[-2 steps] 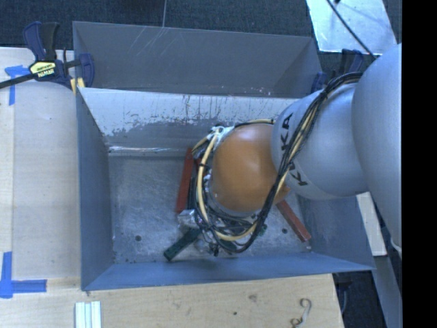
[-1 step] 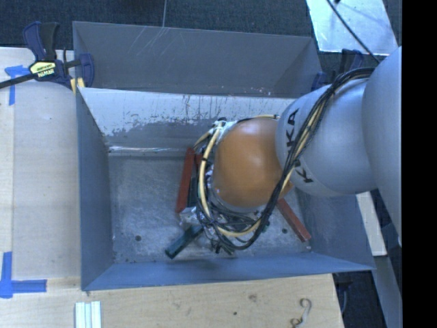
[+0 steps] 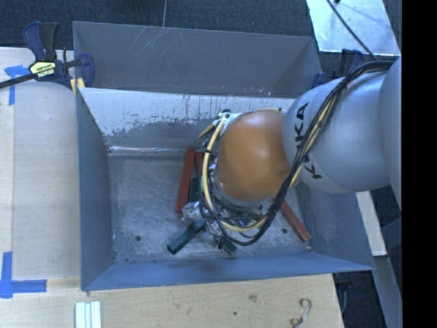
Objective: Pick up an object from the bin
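Note:
My gripper [image 3: 205, 219] is low in the middle of the bin, mostly covered from above by the arm's fittings. A red-brown flat stick [image 3: 184, 180] lies upright in the view just to its left, touching or nearly touching it. A dark, elongated thing [image 3: 181, 240] lies on the bin floor right in front of the gripper, towards the near wall. I cannot tell whether it touches the gripper. Another red-brown strip [image 3: 296, 225] sticks out on the right side, by the bin's right wall.
The arm comes in from the right and hides the middle and right of the bin floor. Bare floor shows at the left, between the stick and the left wall.

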Robot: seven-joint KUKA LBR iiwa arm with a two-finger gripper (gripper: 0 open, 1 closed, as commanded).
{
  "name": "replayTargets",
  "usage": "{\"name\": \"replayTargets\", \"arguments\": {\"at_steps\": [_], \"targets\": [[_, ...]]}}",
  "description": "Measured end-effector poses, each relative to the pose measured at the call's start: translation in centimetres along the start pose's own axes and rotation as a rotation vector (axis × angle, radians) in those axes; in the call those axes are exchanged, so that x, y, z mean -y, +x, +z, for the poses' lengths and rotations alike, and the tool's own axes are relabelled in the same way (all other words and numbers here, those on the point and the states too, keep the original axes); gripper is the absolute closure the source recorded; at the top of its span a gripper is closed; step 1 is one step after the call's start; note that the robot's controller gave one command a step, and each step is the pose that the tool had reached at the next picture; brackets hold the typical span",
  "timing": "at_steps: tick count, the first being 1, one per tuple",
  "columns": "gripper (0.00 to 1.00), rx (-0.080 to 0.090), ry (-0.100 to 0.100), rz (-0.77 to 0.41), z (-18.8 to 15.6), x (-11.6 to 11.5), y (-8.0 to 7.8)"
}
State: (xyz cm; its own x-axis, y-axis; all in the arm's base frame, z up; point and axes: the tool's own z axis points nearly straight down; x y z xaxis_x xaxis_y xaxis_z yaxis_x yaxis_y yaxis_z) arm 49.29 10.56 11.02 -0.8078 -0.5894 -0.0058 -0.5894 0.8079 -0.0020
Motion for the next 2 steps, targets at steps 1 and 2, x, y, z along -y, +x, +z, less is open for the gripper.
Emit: {"name": "replayTargets", "arguments": {"at_steps": [1,2], "targets": [[1.0,-0.002,-0.001,0.006,-1.94,0.06,-0.1],[1.0,0.0,0.0,0.011,-2.52,0.11,-0.19]]}}
